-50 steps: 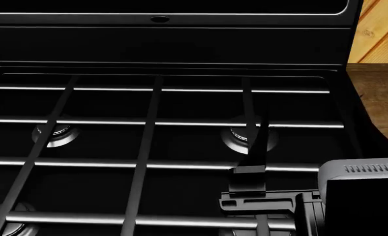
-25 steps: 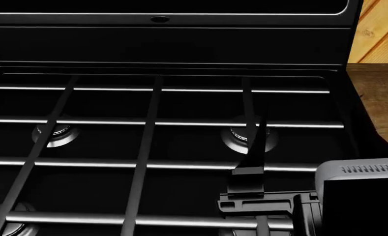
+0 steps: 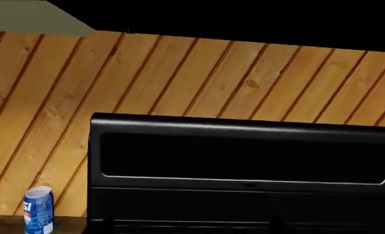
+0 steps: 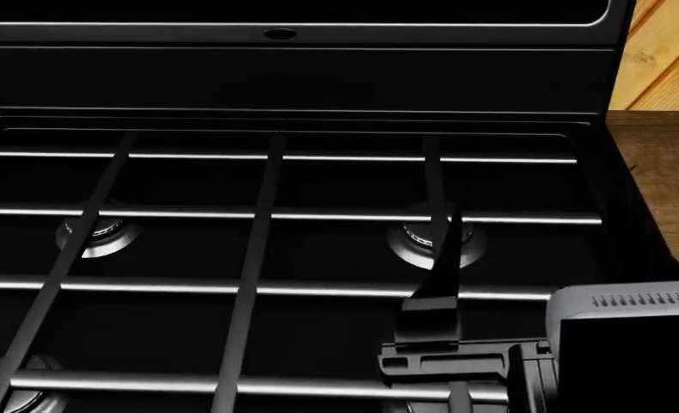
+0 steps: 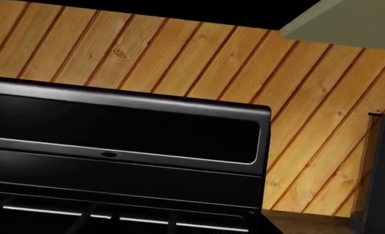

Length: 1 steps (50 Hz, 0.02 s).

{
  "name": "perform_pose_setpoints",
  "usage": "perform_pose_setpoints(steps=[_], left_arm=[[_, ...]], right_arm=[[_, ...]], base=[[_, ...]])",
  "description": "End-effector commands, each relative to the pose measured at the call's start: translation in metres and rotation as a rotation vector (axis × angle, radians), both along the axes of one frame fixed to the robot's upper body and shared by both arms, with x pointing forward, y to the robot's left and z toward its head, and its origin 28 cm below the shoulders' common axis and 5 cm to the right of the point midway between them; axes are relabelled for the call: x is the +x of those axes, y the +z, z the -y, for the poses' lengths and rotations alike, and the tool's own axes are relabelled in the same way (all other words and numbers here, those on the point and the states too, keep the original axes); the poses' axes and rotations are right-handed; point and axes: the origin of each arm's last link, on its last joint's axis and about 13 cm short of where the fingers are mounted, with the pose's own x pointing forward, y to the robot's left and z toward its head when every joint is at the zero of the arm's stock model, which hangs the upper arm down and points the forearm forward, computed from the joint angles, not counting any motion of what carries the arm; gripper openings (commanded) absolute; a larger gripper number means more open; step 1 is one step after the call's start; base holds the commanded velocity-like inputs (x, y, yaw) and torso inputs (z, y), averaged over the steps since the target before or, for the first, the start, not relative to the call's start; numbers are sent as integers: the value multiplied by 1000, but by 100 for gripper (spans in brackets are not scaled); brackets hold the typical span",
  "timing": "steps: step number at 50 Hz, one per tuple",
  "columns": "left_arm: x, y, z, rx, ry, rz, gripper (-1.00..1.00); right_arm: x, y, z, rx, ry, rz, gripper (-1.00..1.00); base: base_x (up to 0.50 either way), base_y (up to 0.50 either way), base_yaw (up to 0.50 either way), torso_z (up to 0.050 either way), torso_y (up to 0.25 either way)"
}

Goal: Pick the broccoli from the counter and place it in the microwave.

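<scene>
On the table (image 4: 666, 172), at the right edge of our head view, we see only bare brown wood-grain beside the black stove top (image 4: 293, 258); the broccoli shows in none of our three views, so we can't say where it is. Right pincer (image 4: 437, 258) hangs low over the stove's front-right burner (image 4: 431, 239); we see a single dark finger edge-on, so we can't tell how far open it is or whether it has hold of anything. Left pincer is out of all views. Left wrist view shows the stove's black back panel (image 3: 244, 161) against a diagonal wood-plank wall (image 3: 179, 78), with a blue-and-white can (image 3: 38, 209) standing just beside the panel.
</scene>
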Motion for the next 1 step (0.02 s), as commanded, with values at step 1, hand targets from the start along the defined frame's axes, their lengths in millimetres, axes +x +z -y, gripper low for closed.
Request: perform_pose_setpoints(steps=[1], left_arm=[[-3,-30,-3,-17,-19,-99,100]], right_arm=[[-1,-1,-1,4,2,-6,100]], base=[[0,0,0,0,0]])
